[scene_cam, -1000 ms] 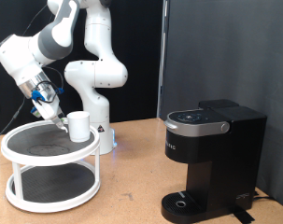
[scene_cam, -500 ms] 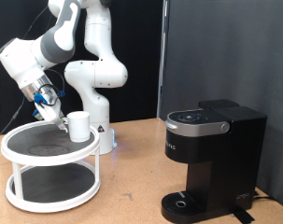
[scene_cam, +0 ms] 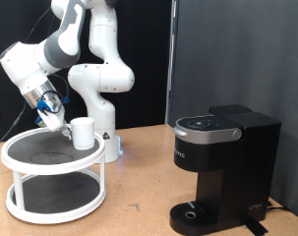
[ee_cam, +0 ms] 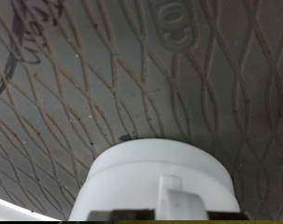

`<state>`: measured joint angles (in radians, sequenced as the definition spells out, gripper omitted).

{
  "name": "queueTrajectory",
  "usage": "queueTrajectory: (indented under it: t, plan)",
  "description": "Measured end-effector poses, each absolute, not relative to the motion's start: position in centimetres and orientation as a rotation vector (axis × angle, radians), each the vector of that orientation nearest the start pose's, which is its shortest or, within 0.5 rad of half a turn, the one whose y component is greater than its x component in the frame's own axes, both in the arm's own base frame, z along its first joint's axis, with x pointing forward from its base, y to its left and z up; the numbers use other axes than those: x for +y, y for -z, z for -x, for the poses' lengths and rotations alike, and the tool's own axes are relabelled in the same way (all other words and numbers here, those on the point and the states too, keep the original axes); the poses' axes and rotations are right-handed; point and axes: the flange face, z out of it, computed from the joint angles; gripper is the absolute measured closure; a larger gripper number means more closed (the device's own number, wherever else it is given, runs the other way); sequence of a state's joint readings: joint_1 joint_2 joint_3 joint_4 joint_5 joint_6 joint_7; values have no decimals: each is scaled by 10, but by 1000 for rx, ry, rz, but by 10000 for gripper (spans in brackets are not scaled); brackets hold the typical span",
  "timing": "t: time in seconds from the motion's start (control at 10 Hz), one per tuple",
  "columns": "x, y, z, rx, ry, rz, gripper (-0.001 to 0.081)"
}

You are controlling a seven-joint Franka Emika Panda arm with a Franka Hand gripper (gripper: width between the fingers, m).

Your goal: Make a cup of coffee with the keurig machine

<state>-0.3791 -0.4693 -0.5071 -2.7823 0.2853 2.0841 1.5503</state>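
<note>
From the exterior view, the white Franka arm's two-finger gripper (scene_cam: 58, 122) is angled down over the top shelf of a white, round two-tier stand (scene_cam: 19, 153) at the exterior view's left, its tip just beside the plain white ceramic cup (scene_cam: 83, 133), on the cup's left in this view. The cup stands upright on the dark mesh-patterned top shelf, near its right-hand edge. Whether the fingers are touching the cup is hard to call from here, and how far they are spread is not clear either; nothing can be seen clamped between them. Well apart from all that, at the exterior view's right, sits the black boxy keurig machine (scene_cam: 227, 165) on the tan wooden tabletop (scene_cam: 139, 197), its lid down, silver-rimmed top panel facing up and round drip base at the bottom with nothing standing on it. A black backdrop covers the wall behind the machine. Over to the wrist view now: the cup (ee_cam: 160, 177) fills the lower middle of the picture as a pale rounded form, very close to the camera, with a raised white part at its near edge. Around it spreads the grey shelf mat (ee_cam: 104, 75) with its diamond lattice pattern and embossed lettering. The gripper's fingers do not show clearly here, so their opening stays undetermined.
</note>
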Motion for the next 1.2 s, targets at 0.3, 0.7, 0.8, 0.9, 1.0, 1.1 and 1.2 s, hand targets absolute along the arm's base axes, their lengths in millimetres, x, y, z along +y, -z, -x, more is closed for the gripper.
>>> queueTrajectory:
  t: [0.3, 0.7, 0.8, 0.9, 1.0, 1.1, 1.2]
  plan:
    - [-234, -318, -234, 2635, -626, 835, 798]
    - [-234, -353, -228, 2562, -723, 866, 798]
    - [-236, -364, -225, 2548, -740, 867, 798]
    - [-237, -373, -222, 2537, -759, 867, 798]
    - [-236, -371, -222, 2539, -754, 865, 798]
    - [-234, -369, -225, 2548, -763, 805, 798]
    - [-228, -367, -233, 2557, -744, 699, 798]
